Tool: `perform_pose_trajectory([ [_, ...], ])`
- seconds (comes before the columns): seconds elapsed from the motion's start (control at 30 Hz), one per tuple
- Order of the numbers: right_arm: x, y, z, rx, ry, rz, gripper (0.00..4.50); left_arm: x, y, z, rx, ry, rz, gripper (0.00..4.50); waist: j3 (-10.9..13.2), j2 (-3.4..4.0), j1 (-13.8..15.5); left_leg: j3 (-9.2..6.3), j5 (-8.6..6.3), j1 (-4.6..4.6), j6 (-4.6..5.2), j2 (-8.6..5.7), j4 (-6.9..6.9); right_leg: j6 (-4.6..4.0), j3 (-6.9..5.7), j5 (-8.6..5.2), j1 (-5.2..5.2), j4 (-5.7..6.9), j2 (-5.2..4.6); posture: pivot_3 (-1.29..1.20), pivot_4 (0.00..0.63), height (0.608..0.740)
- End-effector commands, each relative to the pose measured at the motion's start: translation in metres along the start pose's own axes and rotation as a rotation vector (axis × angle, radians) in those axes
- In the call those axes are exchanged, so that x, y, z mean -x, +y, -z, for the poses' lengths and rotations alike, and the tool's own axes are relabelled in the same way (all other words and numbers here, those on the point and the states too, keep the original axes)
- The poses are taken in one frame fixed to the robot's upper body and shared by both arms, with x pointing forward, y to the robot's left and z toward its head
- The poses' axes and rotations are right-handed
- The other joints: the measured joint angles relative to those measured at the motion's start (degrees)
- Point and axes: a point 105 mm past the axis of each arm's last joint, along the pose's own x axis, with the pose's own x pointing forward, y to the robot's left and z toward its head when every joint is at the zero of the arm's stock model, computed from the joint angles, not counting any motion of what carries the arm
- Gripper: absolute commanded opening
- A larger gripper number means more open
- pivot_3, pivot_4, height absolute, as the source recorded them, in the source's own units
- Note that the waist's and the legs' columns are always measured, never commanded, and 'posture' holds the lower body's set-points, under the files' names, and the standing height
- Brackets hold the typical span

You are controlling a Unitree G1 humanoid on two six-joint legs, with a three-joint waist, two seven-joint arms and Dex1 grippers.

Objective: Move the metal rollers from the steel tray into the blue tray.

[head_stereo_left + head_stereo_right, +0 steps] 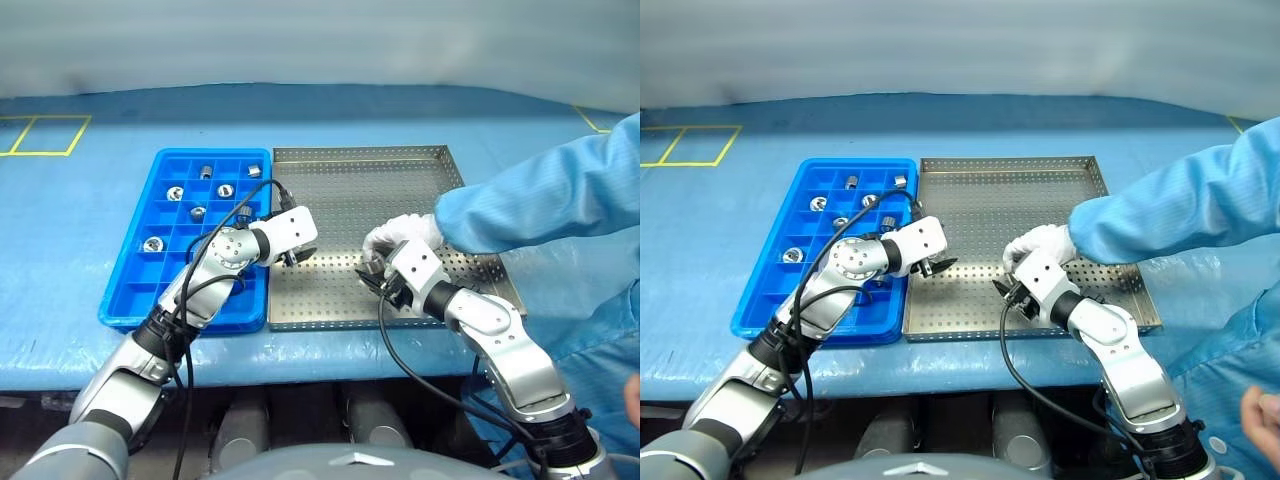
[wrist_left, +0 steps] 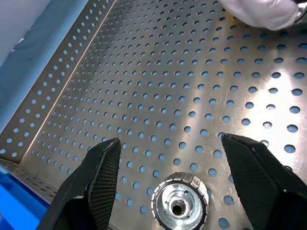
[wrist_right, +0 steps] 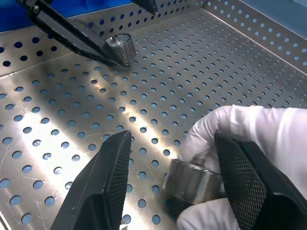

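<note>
While my left gripper (image 2: 165, 184) stands with its two black fingers wide apart, a small shiny silver metal roller with a dark centre hole (image 2: 180, 201) lies between them on the perforated floor of the large square steel tray (image 1: 340, 190), near the tray's left edge. I judge the step in hand to be picking this roller. To do it well I would lower the fingers evenly to either side, close across its ribbed side wall rather than its flat face, and lift straight up before swinging left, since a round part can roll away if one finger touches first.

My right gripper (image 3: 170, 184) hovers low over the tray's front middle part, fingers apart, and between them a person's white-gloved hand (image 1: 400, 235) holds a second roller (image 3: 192, 184). I would keep that arm quiet while the hand is there; closing now risks pinching the glove.

To the left, the bright blue plastic tray with a grid of square compartments (image 1: 135, 290) sits just beside the steel tray, and several rollers (image 1: 175, 193) already rest in its far compartments. Both trays stand on a table covered in blue sheeting (image 1: 420, 115) with yellow tape marks (image 1: 45, 135) at the far left. A light blue sleeve (image 1: 545, 195) reaches in from the right.
</note>
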Motion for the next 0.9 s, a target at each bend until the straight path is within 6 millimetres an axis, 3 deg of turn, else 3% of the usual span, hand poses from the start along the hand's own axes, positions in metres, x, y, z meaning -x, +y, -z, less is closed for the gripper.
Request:
perform_pose_trajectory([
  [0.03, 0.002, -0.002, -0.010, 0.025, -0.040, 0.015, 2.90, 0.000, 0.012, -0.001, -0.044, 0.048, -0.047, 4.46, 0.0, 0.00, 0.0, 0.00, 0.00, 0.00, 0.00, 0.00, 0.00, 0.00, 0.00, 0.00, 0.00, 0.00, 0.00, -0.07, 0.150, 0.740],
  [0.2, 0.001, -0.002, -0.011, 0.027, -0.043, 0.016, 2.90, -0.002, 0.014, 0.002, -0.084, 0.112, -0.027, 4.46, 0.0, 0.00, -0.1, 0.00, 0.00, 0.00, 0.00, 0.00, 0.01, 0.00, 0.00, 0.00, 0.00, -0.01, 0.00, -0.07, 0.150, 0.740],
  [0.53, -0.001, -0.003, -0.012, 0.029, -0.053, 0.029, 2.90, -0.011, 0.004, 0.006, -0.163, 0.200, 0.177, 4.46, 0.0, 0.00, -0.2, -0.01, 0.00, -0.01, 0.00, 0.00, 0.00, 0.00, -0.01, 0.00, -0.01, 0.00, 0.01, -0.07, 0.150, 0.740],
  [0.9, -0.003, -0.004, -0.015, 0.014, -0.086, 0.059, 2.90, -0.004, 0.026, 0.015, -0.320, 0.350, 0.296, 4.46, 0.0, 0.00, -0.5, -0.03, 0.00, -0.02, 0.01, 0.01, -0.01, -0.01, -0.01, -0.01, -0.02, 0.01, 0.04, -0.06, 0.150, 0.740],
])
